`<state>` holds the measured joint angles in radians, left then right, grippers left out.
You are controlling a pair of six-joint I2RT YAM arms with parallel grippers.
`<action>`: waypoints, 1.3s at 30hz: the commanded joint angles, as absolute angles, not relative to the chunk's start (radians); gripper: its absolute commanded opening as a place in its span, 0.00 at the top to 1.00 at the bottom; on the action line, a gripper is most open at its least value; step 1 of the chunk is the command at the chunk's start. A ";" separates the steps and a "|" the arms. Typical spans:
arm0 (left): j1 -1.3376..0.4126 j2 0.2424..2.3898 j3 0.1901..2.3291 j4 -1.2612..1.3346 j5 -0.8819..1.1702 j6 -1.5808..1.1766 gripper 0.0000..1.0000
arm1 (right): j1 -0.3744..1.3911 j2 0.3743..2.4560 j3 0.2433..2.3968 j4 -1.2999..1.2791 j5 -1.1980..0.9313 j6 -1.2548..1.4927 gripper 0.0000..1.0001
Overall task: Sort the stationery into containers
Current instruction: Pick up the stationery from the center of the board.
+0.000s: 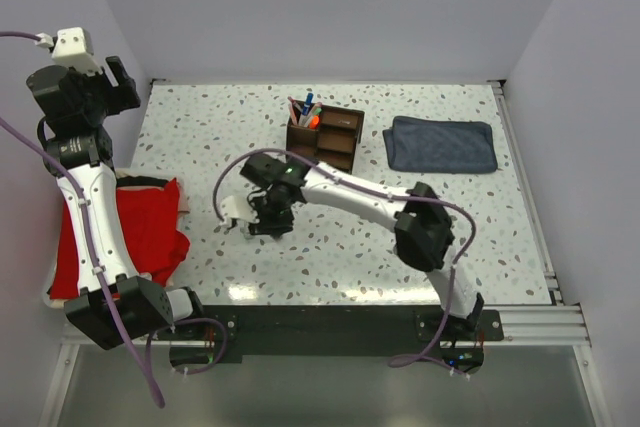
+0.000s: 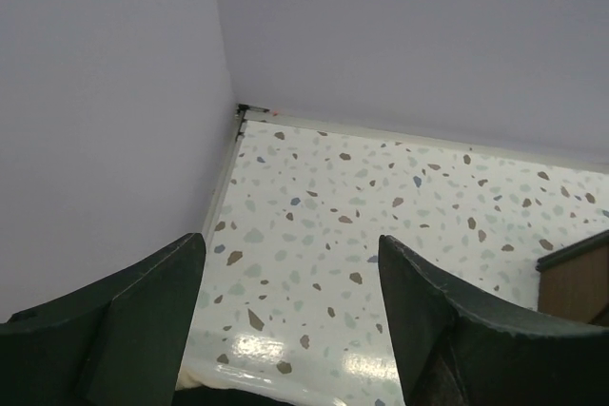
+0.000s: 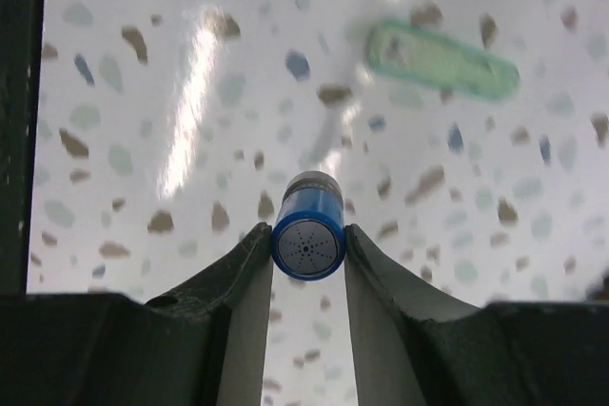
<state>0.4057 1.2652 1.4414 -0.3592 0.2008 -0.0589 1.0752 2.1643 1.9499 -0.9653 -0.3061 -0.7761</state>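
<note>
My right gripper (image 3: 307, 235) is shut on the blue cylinder (image 3: 307, 233), both fingers pressed on its sides, above the speckled table. A pale green tube (image 3: 442, 62) lies on the table beyond it. In the top view the right gripper (image 1: 262, 219) hangs over the left middle of the table. The dark brown wooden organizer (image 1: 326, 136) stands at the back centre with several pens (image 1: 306, 110) upright in its left compartment; its corner shows in the left wrist view (image 2: 577, 282). My left gripper (image 2: 290, 316) is open and empty, raised at the far left (image 1: 118, 87).
A folded blue-grey cloth (image 1: 441, 145) lies at the back right. A red cloth (image 1: 135, 237) lies at the left edge under the left arm. White walls close the table at the back and sides.
</note>
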 commanded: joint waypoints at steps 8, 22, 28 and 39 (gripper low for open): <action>0.148 1.273 1.321 -0.327 0.534 0.075 0.27 | 0.603 1.634 1.457 -0.945 -0.354 -0.814 1.00; 0.014 1.379 1.273 -0.345 0.546 0.095 0.29 | 0.413 1.263 1.048 -0.969 -0.396 -0.965 1.00; 0.009 1.428 1.316 -0.347 0.531 0.103 0.30 | 0.411 1.167 0.948 -0.950 -0.419 -0.991 1.00; -0.020 1.459 1.342 -0.347 0.514 0.112 0.29 | 0.405 1.080 0.808 -0.854 -0.459 -0.974 1.00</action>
<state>-0.0109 1.4559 1.2907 -0.3641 0.5240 0.0769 0.4118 1.0790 0.8112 -0.8989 -0.4152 -0.9627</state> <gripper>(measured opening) 0.706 0.359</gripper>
